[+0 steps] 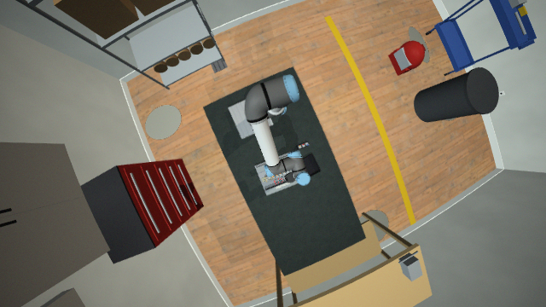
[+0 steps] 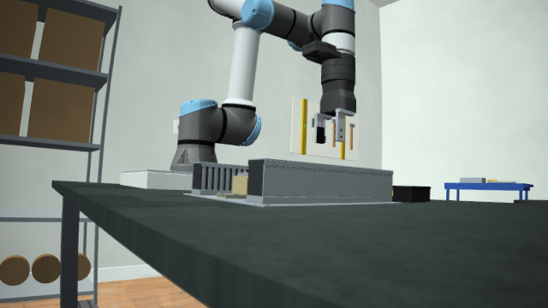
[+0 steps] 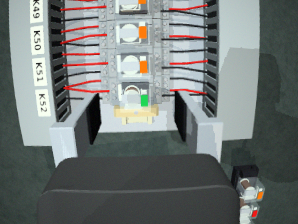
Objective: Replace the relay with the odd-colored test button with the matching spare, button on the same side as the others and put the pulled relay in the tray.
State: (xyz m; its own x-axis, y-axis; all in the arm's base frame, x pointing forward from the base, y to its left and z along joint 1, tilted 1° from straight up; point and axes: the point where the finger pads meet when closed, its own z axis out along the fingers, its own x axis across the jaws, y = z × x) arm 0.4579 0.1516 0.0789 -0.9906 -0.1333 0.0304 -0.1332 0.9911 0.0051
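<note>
Top view: the arm (image 1: 265, 141) reaches across a dark, matte table (image 1: 299, 222) with its wrist over a grey panel (image 1: 268, 188). A black tray (image 1: 312, 165) sits just beside the panel, and small spares (image 1: 303, 146) lie near it. The tray's contents cannot be told. A red drawer cabinet (image 1: 166, 196) and a black cylinder (image 1: 456, 99) stand well apart on the wood floor.

Exterior view: the gripper (image 2: 330, 130) hangs above a long, ribbed grey duct (image 2: 321, 181), which hides the relays. The jaws stand fully apart with nothing between them. The tray (image 2: 411, 193) is low and box-shaped, past the duct's far end.

Wrist view: the fingers flank a row of relays (image 3: 133, 30) set between slotted ducts, with red and black wires on both sides. Three relays carry orange buttons; the nearest relay (image 3: 133, 94) carries a green one and stands seated in its socket. Two spares (image 3: 249, 204) lie on the table at lower right, one with a red button.
</note>
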